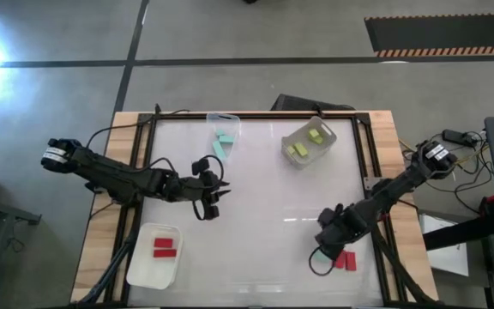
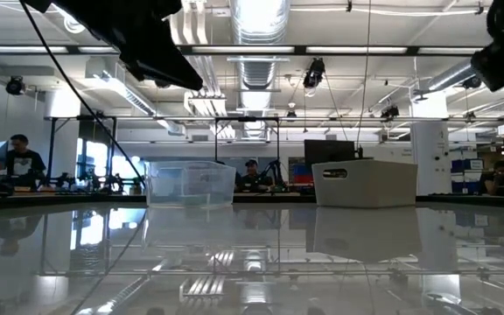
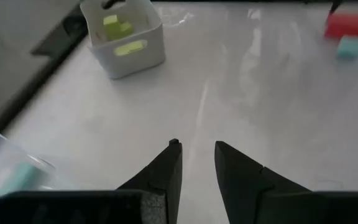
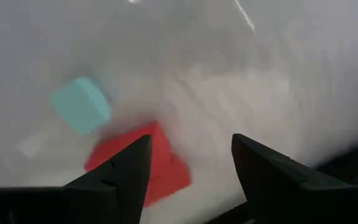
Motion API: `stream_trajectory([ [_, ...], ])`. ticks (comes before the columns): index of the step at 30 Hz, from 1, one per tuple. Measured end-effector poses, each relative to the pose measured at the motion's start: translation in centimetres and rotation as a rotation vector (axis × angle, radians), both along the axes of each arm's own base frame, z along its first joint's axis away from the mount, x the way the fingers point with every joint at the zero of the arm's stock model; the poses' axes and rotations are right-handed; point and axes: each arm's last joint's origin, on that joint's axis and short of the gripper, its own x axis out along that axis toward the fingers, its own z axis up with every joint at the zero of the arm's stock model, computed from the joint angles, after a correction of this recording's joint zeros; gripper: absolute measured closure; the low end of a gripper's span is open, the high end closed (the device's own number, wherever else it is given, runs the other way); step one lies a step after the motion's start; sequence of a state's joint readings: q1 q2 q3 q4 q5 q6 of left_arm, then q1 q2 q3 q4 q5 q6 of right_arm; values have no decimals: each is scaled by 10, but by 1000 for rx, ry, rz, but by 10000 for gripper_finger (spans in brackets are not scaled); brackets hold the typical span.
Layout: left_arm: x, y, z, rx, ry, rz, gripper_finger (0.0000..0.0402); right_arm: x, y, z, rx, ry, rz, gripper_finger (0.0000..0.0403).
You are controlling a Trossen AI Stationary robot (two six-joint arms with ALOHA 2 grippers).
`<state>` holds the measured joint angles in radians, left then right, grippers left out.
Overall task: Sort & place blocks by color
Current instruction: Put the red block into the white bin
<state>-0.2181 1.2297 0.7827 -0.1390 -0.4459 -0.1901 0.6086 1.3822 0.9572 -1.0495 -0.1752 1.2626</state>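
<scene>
1. The right gripper (image 4: 188,171) hangs with fingers apart over a red block (image 4: 157,158); that block lies partly under one finger, and a mint-teal block (image 4: 79,104) sits just beside it. Closing off-centre could push the red block aside or catch the teal one too.
2. The left gripper (image 3: 197,165) waits with fingers slightly apart on nothing.
3. No readable writing or brand shows.

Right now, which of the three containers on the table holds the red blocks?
The shallow translucent white tray at the table's near left corner holds two red blocks; the other two, at the far side, hold teal and yellow-green blocks.
</scene>
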Motion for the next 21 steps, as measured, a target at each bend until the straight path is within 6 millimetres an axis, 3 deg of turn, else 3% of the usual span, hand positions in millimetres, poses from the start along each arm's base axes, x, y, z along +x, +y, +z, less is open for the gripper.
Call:
stream_trajectory([
  [2, 0, -1, 0, -46, -14, 19, 323, -3, 4, 0, -19, 16, -169, 194],
  [9, 0, -1, 0, -52, -14, 18, 323, -8, 21, 11, -126, -120, -426, 197],
  [14, 0, -1, 0, -57, -16, 22, 323, -6, 27, 18, -156, -212, -554, 197],
  [21, 0, -2, 0, -58, -17, 21, 323, -3, 29, 12, -162, -190, -675, 197],
])
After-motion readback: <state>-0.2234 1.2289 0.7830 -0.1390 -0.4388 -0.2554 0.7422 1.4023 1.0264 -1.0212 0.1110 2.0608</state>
